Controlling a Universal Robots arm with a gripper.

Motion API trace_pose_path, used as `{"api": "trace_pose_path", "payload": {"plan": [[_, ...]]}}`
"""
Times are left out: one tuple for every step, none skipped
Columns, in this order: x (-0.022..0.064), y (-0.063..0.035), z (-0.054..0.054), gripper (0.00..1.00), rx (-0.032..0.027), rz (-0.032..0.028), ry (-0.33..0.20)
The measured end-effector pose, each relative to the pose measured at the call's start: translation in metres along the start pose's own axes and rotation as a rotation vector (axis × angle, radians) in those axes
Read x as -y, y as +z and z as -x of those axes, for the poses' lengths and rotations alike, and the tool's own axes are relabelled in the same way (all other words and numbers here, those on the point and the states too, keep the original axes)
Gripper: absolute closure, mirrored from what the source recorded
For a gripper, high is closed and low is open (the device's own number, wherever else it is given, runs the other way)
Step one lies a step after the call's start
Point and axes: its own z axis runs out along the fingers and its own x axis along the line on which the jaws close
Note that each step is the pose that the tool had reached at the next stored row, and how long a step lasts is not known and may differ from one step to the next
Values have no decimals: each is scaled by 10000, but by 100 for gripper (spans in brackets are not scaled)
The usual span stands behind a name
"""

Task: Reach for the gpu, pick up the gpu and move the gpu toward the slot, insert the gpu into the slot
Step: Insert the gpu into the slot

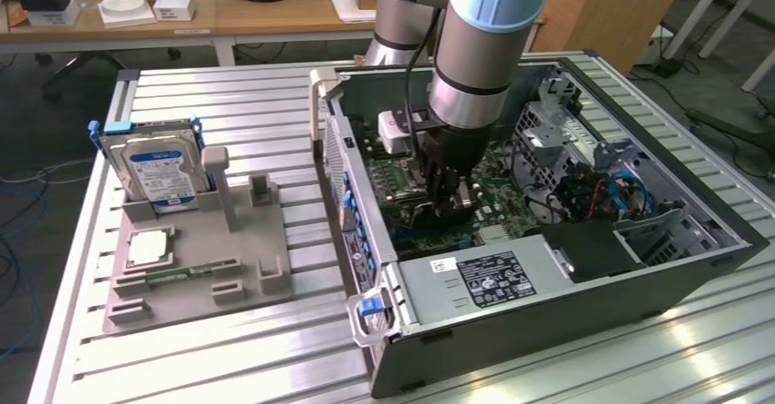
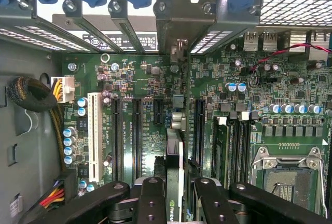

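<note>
The arm reaches straight down into the open computer case (image 1: pixel 678 268), which lies on its side on the ribbed metal table (image 1: pixel 242 368), and the gripper (image 1: pixel 444 206) sits low over the green motherboard (image 1: pixel 509 195). From the wrist view the black fingers (image 2: pixel 151 203) are clamped on the gpu (image 2: pixel 174 182) — a thin card seen edge-on, standing upright between them with its far end running toward the silver bracket (image 2: pixel 179 47) at the case's rear wall. The card stands on the motherboard in line with a slot between the dark expansion slots (image 2: pixel 137 136) and the one just beside it; whether it is fully seated I cannot tell. A white slot (image 2: pixel 95 136) lies further off to one side, the empty processor socket (image 2: pixel 288 169) to the other. Out on the table — toward the exterior view's left — a grey fixture tray (image 1: pixel 200 259) holds a blue-labelled hard drive (image 1: pixel 158 172) upright and a small green memory stick (image 1: pixel 194 270) standing on its long edge.
</note>
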Motion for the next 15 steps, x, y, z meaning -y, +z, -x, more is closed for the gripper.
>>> {"api": "trace_pose_path", "payload": {"plan": [[0, 0, 0, 74, 0, 0, 0], [0, 0, 0, 74, 1, -1, 0], [0, 0, 0, 74, 1, -1, -1], [0, 0, 0, 74, 0, -1, 0], [0, 0, 0, 74, 1, -1, 0], [0, 0, 0, 74, 0, 0, 0], [0, 0, 0, 74, 0, 0, 0], [0, 0, 0, 74, 0, -1, 0], [0, 0, 0, 74, 0, 0, 0], [0, 0, 0, 74, 0, 0, 0], [0, 0, 0, 74, 0, 0, 0], [0, 0, 0, 74, 0, 0, 0], [0, 0, 0, 74, 0, 0, 0], [0, 0, 0, 74, 1, 0, 0], [0, 0, 0, 74, 0, 0, 0]]}}
